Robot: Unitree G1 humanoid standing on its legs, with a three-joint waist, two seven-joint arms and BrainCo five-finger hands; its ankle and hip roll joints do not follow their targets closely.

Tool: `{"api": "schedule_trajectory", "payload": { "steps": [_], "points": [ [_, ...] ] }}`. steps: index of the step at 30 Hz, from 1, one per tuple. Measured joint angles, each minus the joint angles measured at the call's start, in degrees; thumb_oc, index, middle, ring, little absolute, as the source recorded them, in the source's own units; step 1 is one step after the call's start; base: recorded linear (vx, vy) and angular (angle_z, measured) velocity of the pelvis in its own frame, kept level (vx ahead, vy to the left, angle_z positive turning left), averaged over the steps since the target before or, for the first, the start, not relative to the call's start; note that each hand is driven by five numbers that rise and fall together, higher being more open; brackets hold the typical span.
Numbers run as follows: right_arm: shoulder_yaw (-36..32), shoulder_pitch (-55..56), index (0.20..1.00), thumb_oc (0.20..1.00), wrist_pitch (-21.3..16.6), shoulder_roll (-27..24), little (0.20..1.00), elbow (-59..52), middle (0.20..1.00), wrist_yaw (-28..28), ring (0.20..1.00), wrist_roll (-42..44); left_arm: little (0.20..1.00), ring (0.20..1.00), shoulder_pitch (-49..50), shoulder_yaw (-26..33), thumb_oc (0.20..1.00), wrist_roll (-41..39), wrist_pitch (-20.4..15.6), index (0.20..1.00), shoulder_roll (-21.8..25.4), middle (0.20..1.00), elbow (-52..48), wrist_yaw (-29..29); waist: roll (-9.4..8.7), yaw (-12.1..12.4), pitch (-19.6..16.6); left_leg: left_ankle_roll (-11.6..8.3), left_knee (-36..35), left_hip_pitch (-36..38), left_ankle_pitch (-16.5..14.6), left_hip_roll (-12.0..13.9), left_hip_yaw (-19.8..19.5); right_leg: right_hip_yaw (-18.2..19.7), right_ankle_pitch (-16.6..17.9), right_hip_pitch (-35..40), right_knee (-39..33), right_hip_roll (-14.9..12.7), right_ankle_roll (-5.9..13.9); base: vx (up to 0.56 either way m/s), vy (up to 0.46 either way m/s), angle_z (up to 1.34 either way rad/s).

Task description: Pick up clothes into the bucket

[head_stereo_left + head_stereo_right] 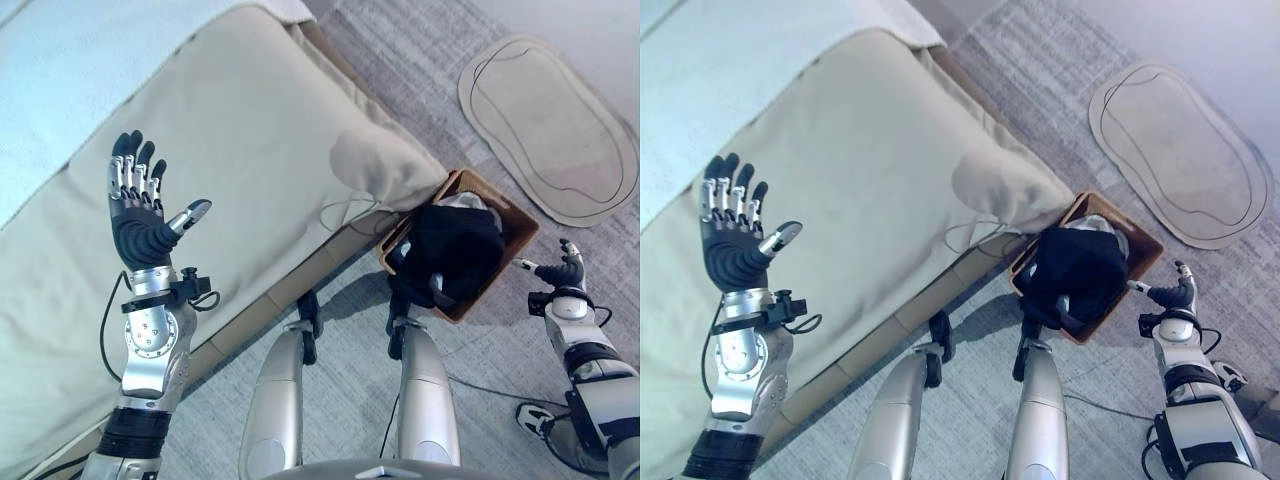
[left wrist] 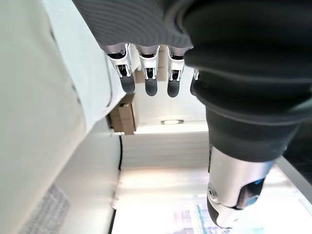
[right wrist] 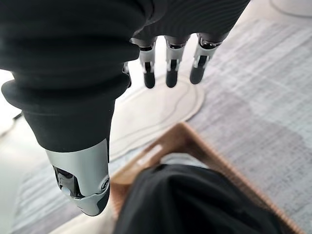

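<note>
My left hand [image 1: 140,205] is raised over the bed [image 1: 250,130], fingers straight, empty. Rightward, the dark clothes [image 1: 455,245] — soft, light, best pinched at a fold — lie heaped in the bucket [image 1: 520,225], just beside my right hand [image 1: 565,270], relaxed open and empty.

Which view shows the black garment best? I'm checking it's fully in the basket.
The left eye view: the black garment fills the brown basket, one edge draping over its near rim. The right eye view matches; the right wrist view shows part of it.
</note>
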Motion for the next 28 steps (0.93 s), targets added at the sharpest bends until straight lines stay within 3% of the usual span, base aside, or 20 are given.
{"api": "schedule_trajectory", "payload": {
  "steps": [4,8,9,12,20,28],
  "points": [
    [-0.10,4.98,1.000,1.000,-0.02,2.46,1.000,-6.77,1.000,0.16,1.000,-1.01,1.000,1.000,0.89,0.93,1.000,0.07,0.11,1.000,-0.35,1.000,2.09,-0.40,-0.54,-0.17,-0.35,-0.92,-8.30,8.11,3.42,0.03,-0.76,-1.90,1.80,7.56,-6.07,1.12,0.21,0.10,-0.018,0.05],
    [-2.63,13.26,1.000,1.000,-0.05,7.01,1.000,-21.92,1.000,-1.04,1.000,-1.85,1.000,1.000,2.06,2.22,1.000,0.11,0.26,1.000,-1.35,1.000,2.58,-0.85,-1.22,-0.32,-1.16,-1.65,-14.22,13.70,5.58,0.75,-1.05,-3.39,2.95,12.96,-10.83,2.56,-0.05,0.11,-0.015,0.01],
    [-2.59,16.62,1.000,1.000,-1.25,8.79,1.000,-26.73,1.000,-1.09,1.000,-3.14,1.000,1.000,2.86,2.04,1.000,0.01,0.39,1.000,-2.16,1.000,2.97,-1.61,-1.50,-1.51,-1.39,-1.95,-15.66,15.96,5.92,1.11,-1.61,-4.15,3.21,15.69,-12.33,3.10,0.03,0.18,-0.023,0.15],
    [-5.73,22.45,1.000,1.000,-3.18,14.89,1.000,-36.06,1.000,-1.15,1.000,-3.04,1.000,1.000,4.93,1.06,1.000,-0.07,0.92,1.000,-3.48,1.000,4.88,-3.57,-1.49,-1.81,-2.08,-2.18,-18.82,21.41,6.67,1.26,-2.46,-5.71,3.38,21.59,-15.28,3.66,0.07,0.12,0.006,0.16],
    [0.44,30.20,1.000,1.000,-5.33,21.27,1.000,-40.62,1.000,6.11,1.000,2.11,1.000,1.000,12.16,-2.67,1.000,-7.44,3.07,1.000,-6.09,1.000,7.94,-10.04,-1.33,-1.78,-7.00,-2.34,-23.43,29.71,6.73,1.36,-1.54,-6.20,5.38,31.14,-23.40,4.93,0.68,0.09,0.011,-0.04],
    [1.47,36.73,1.000,1.000,-5.51,22.82,1.000,-39.49,1.000,9.58,1.000,4.80,1.000,1.000,17.09,-2.87,1.000,-8.37,4.12,1.000,-6.89,1.000,13.04,-13.65,-1.29,-1.67,-12.67,-2.54,-26.38,35.55,6.75,1.41,-1.23,-6.45,6.04,37.68,-28.05,5.65,1.21,0.06,0.007,-0.01]
  ]
}}
